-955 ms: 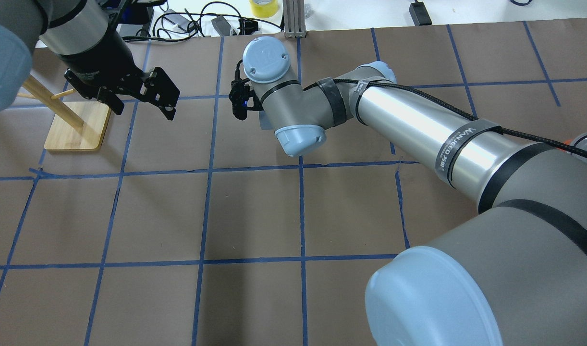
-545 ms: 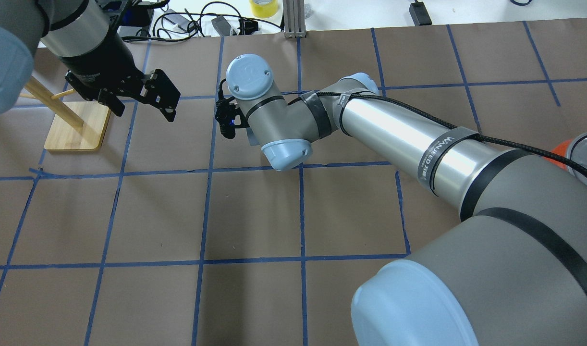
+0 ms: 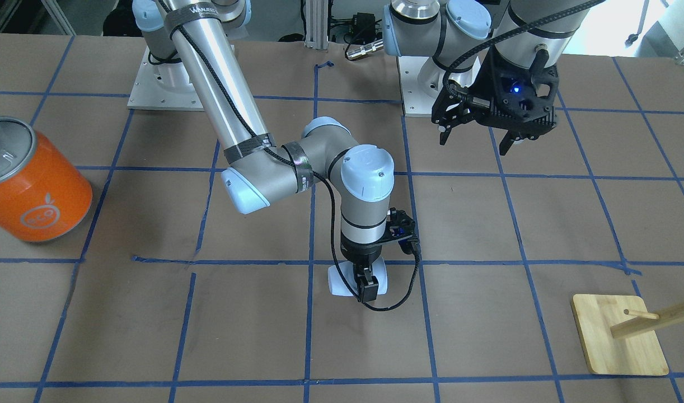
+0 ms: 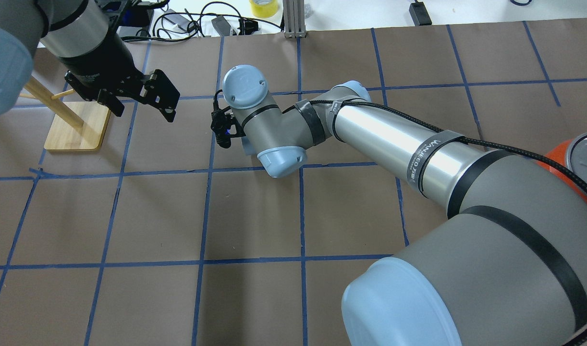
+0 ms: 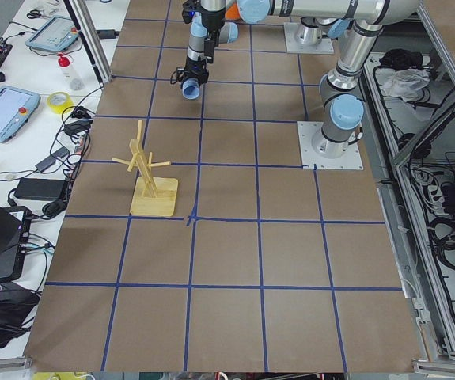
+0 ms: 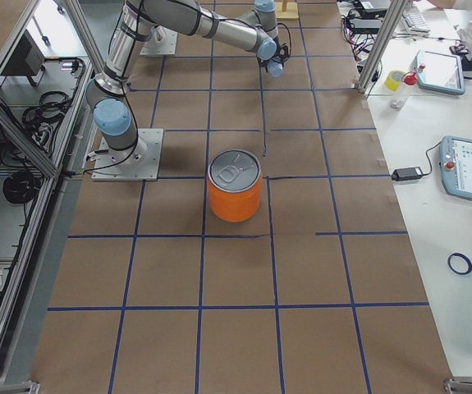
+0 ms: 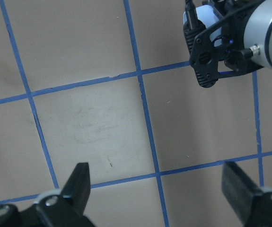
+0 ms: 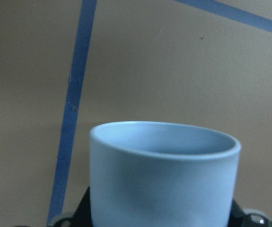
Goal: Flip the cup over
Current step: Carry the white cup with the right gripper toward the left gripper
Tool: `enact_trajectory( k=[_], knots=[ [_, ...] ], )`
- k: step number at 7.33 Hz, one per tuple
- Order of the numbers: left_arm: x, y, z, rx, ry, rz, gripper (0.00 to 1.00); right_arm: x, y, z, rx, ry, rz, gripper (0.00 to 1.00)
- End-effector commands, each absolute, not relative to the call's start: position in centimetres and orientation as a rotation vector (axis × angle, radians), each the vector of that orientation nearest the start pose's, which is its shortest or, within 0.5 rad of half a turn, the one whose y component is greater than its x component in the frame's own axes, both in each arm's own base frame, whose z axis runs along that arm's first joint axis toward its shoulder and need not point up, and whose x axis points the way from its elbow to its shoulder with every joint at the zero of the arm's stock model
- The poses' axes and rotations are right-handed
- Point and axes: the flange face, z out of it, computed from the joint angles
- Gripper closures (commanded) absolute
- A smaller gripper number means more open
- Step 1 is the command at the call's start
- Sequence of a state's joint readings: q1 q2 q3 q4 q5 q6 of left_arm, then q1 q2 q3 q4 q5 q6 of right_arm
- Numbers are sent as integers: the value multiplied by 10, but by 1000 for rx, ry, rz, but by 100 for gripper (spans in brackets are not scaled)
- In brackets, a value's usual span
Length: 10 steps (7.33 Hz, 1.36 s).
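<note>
The pale blue-white cup (image 3: pixel 337 281) is held by my right gripper (image 3: pixel 368 284), which is shut on it low over the brown table near its middle. The cup looks tipped on its side in the front view. In the right wrist view the cup (image 8: pixel 159 179) fills the lower half, rim pointing up the picture. From overhead the right wrist (image 4: pixel 245 86) hides most of it. My left gripper (image 4: pixel 140 106) is open and empty, hovering above the table to the left of the right wrist; its fingers (image 7: pixel 79 182) frame bare table.
A large orange can (image 3: pixel 31 179) with a silver top stands on the robot's right side of the table; it also shows in the exterior right view (image 6: pixel 236 187). A wooden peg stand (image 4: pixel 77 126) sits under the left arm. Cables and a tape roll (image 4: pixel 263 6) lie beyond the far edge.
The right wrist has swung left and a little nearer the robot with the cup in it. The left arm has not moved.
</note>
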<state>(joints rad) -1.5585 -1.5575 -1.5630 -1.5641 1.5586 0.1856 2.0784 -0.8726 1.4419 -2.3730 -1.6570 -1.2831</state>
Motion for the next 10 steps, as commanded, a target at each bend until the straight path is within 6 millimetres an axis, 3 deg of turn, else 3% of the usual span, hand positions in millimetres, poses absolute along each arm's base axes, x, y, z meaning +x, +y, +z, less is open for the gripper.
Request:
enact_trajectory(
  k=[1, 3, 7, 9, 10],
  knots=[
    [-129, -490, 499, 273, 3139, -45, 0, 462, -571, 200, -2558, 2074, -297, 19],
    [-129, -491, 499, 271, 3142, -46, 0, 462, -571, 200, -2556, 2076, -297, 2],
    [-129, -491, 498, 271, 3141, -41, 0, 462, -571, 211, -2540, 2101, -325, 0],
    [-129, -492, 495, 261, 3145, -34, 0, 460, -572, 232, -2467, 2205, -371, 0],
    [-130, -493, 495, 264, 3143, -43, 0, 457, -569, 259, -2337, 2329, -429, 0]
  ],
)
